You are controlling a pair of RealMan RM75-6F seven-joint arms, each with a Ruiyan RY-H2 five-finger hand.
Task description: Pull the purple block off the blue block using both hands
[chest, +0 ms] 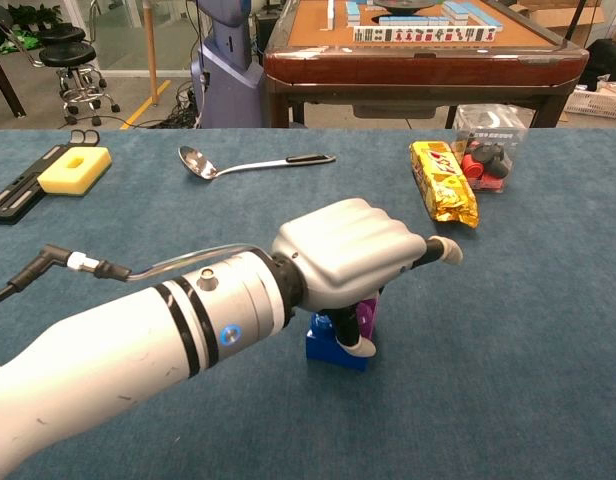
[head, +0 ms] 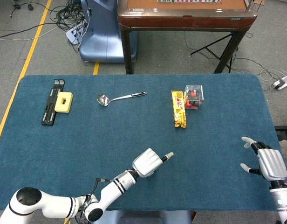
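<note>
The left robot hand, silver-shelled on a white and black-banded arm, covers the stacked toy blocks near the front edge of the blue felt-covered surface. In the chest view its fingers curl down over the small purple plastic block, which sits on top of the larger blue plastic block; one fingertip reaches the blue block's upper face and another finger sticks out straight to the right. The hand is over the purple block but not clasping it, though any contact is largely hidden beneath the palm. From the head view the blocks are wholly covered by this hand.

The right robot hand sits well apart at the surface's right edge, fingers spread and holding nothing; only the head view shows it.

Toward the back of the surface lie a metal ladle with a black handle, a yellow foil snack packet just beside a clear plastic box of red and black pieces, and, at far left, a yellow sponge block resting on a flat black tool. A dark wooden table stands behind.
</note>
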